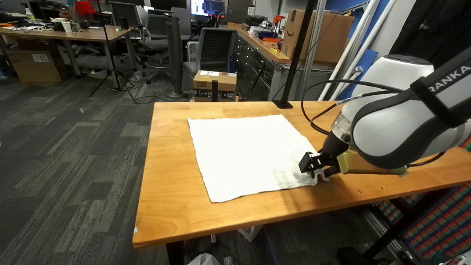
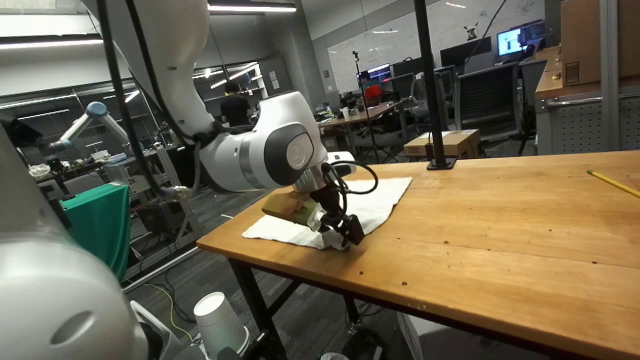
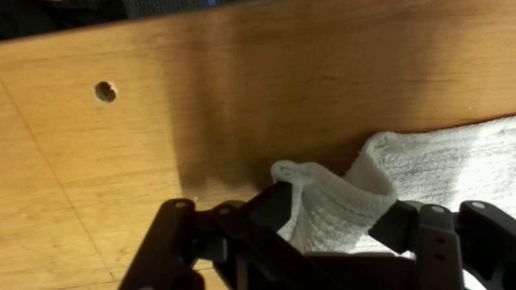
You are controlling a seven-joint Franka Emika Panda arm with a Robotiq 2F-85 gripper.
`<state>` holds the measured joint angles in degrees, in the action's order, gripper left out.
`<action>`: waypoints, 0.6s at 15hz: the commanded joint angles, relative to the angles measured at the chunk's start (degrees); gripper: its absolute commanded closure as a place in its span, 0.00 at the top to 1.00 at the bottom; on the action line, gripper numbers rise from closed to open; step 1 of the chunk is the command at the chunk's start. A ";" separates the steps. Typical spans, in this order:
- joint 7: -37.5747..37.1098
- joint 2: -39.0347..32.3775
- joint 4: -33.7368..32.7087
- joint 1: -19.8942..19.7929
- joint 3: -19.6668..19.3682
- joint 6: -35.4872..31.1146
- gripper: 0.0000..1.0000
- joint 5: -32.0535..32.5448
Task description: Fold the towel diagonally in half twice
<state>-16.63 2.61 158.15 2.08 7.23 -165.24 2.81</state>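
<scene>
Holds the claw (image 3: 336,216) partly spread around a buckled corner of the white towel (image 1: 246,156) on the bench (image 1: 171,206).

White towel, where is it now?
In an exterior view, the towel lies toward the left end of the wooden table, its near right corner bunched within the claw.

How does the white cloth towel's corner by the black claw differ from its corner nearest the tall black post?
The claw corner is bunched into folds; the post corner lies flat. The claw corner sits between the black fingers of the gripper; the post corner is clear of them. The claw corner looks greyish, in shadow; the post corner looks bright white. Both belong to the same white cloth towel.
</scene>
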 commanded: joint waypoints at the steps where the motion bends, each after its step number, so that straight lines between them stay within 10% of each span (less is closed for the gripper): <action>1: -2.07 2.51 -0.14 1.10 0.34 3.60 0.08 2.13; 9: -3.17 8.61 -7.42 1.91 3.89 21.41 0.04 7.29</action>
<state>-18.69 9.54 155.35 3.10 9.65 -150.89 8.76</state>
